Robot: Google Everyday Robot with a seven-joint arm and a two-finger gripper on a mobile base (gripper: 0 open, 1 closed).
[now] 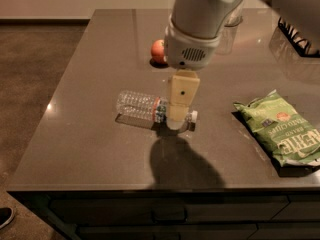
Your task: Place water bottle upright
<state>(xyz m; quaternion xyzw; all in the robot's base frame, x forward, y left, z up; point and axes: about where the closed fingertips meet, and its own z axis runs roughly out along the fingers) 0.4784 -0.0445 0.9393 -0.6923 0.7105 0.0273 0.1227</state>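
**Bottle lies flat, gripper low over its neck**

On the floor at far left, the toe of a dark shoe (5, 217) shows beside the cabinet. The grey countertop (85, 139) fills most of the view. The water bottle (137, 104) lies on its side near the middle of it, its base to the left, its label band further right and its white cap pointing right. Behind it, nearer the far edge, sits a red apple (158, 51). The gripper (176, 123) hangs from the arm's white wrist and reaches down over the bottle's neck, between label and cap, covering that part. Whether it is open or clamped on the bottle cannot be told from this angle. Its shadow falls on the counter in front. A clear glass (227, 39) stands further back. To the right lies a green chip bag (280, 126), well apart from the bottle. A black wire rack (296, 36) is at the right edge.
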